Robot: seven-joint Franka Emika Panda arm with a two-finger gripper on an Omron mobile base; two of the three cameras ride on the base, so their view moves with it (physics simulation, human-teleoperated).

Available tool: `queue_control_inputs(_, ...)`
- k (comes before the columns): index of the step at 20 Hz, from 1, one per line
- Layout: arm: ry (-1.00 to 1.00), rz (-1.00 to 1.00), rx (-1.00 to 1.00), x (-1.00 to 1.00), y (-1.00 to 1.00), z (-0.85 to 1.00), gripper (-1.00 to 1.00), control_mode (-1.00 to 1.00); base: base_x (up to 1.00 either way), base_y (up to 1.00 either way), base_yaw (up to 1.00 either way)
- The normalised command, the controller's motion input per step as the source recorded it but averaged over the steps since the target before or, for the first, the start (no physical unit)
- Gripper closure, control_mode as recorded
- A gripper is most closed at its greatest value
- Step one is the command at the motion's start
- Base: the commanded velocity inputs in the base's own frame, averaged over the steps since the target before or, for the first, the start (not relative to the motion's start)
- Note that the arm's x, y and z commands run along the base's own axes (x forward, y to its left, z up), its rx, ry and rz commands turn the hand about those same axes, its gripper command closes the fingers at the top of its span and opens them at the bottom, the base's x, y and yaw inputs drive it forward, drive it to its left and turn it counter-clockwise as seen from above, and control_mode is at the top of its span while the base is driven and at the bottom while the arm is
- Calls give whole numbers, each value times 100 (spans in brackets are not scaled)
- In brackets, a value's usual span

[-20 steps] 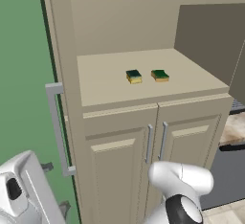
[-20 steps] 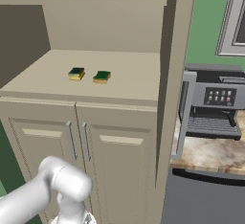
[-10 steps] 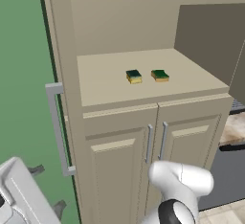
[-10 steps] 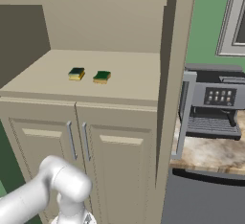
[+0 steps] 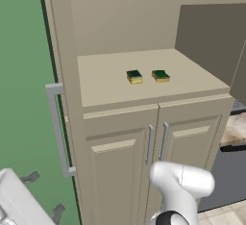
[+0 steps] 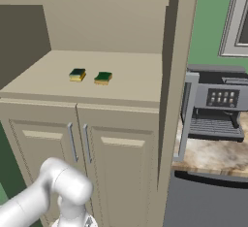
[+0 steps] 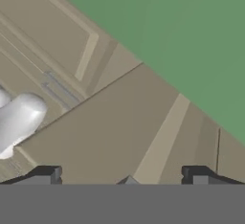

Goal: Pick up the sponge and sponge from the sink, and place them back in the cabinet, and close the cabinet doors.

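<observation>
Claw (image 7: 122, 174) spread wide, empty; facing beige panel (image 7: 119, 137)

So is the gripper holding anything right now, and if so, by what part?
Nothing is held. The gripper is open with empty space between its fingertips. Both sponges lie on the cabinet shelf.

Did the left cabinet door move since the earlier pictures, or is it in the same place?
No. In the left base view, the open left door sits at the same spot against the cabinet frame and the green wall as before.
</observation>
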Motion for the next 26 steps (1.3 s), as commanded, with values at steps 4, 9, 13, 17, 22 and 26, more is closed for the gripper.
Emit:
queue_control_inputs(4,-8,0,-6,13,0,-3,-100,-100,0,0,0)
queue_control_inputs(9,-6,0,-4,18,0,-1,-100,-100,0,0,0)
queue_control_inputs(13,-5,0,-3,18,0,0,-100,-100,0,0,0)
queue_control_inputs(17,-5,0,-3,9,0,-2,-100,-100,0,0,0)
queue_control_inputs(22,-3,0,-1,9,0,-1,-100,-100,0,0,0)
queue_control_inputs(26,-2,0,0,4,-1,0,-100,-100,0,0,0)
